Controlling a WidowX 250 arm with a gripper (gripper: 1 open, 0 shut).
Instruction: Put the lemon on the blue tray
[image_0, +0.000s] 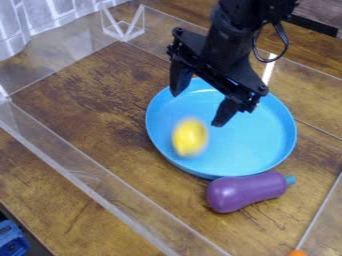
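Lemon (190, 137): one, yellow, slightly blurred; seen inside the tray's outline, toward 9 o'clock from its centre; apart from both fingertips; whether fully settled on the dish, cannot tell.
Blue tray (254, 150): one, round, bright blue, raised rim; lying flat on the bench, partly hidden at 12 o'clock by the arm.
Pincer (203, 96): one, black, two fingertips visible; released, spread wide, grasping nothing; above the tray, toward 11 o'clock from its centre, and toward 12 o'clock from the lemon.
Eggplant (249, 192): one, purple, glossy, with a greenish end at 2 o'clock; outside the tray, right by the rim at 5 o'clock.
Arm (241, 25): one, black, reaching in from 12 o'clock of the view.
Orange item (297, 253): one, cut off by the view's edge, toward 5 o'clock; too little visible to name.
Blue item (12, 240): one, at the view's edge toward 8 o'clock, well apart from the tray; kind unclear.
Bench (80, 95): one, brown, wood-like, beneath tray and eggplant.
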